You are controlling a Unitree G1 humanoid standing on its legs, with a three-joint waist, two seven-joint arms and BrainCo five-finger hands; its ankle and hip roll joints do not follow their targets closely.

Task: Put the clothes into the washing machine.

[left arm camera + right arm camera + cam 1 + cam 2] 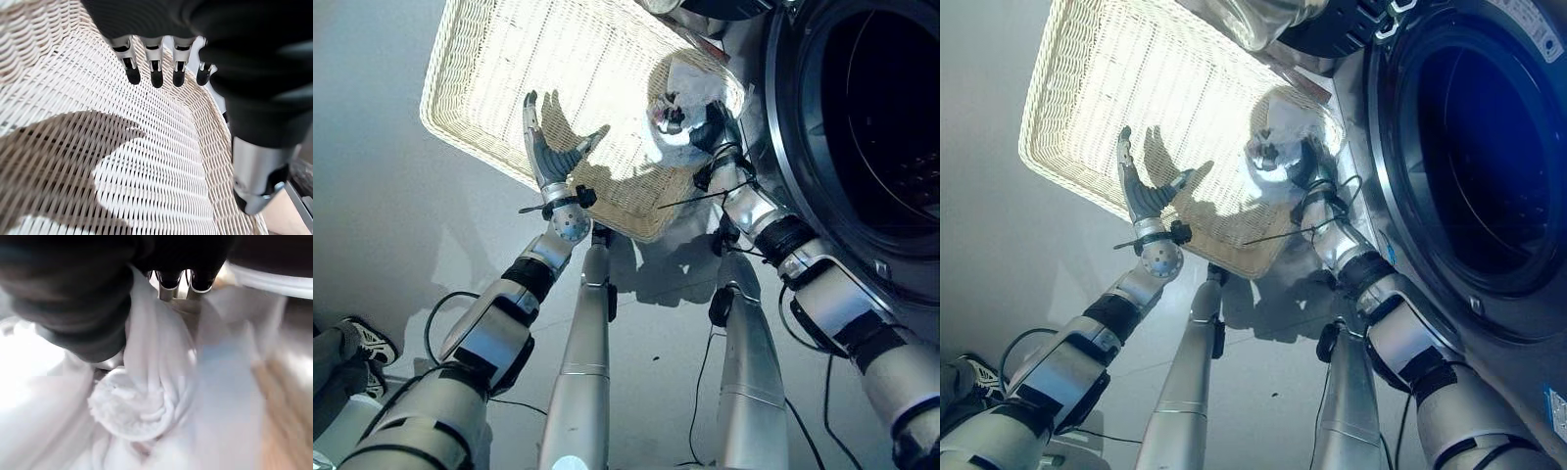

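Observation:
A white cloth (pixel 690 83) is bunched at the right corner of the pale wicker basket (pixel 450 108), close to the washing machine's dark round opening (pixel 891 108). My right hand (pixel 710 127) is shut on that cloth; in the right wrist view the white cloth (pixel 146 401) is gathered in a wad between my thumb and fingers. My left hand (pixel 546 157) hovers open over the basket's near edge with nothing in it. In the left wrist view its fingers (pixel 154 73) stretch straight above the woven basket bottom (pixel 146 161).
The washing machine's steel door ring (pixel 1381 225) stands just right of the basket. A clear rounded door part (pixel 1253 20) hangs at the top. A person's shoe (pixel 367 341) is on the grey floor at the lower left.

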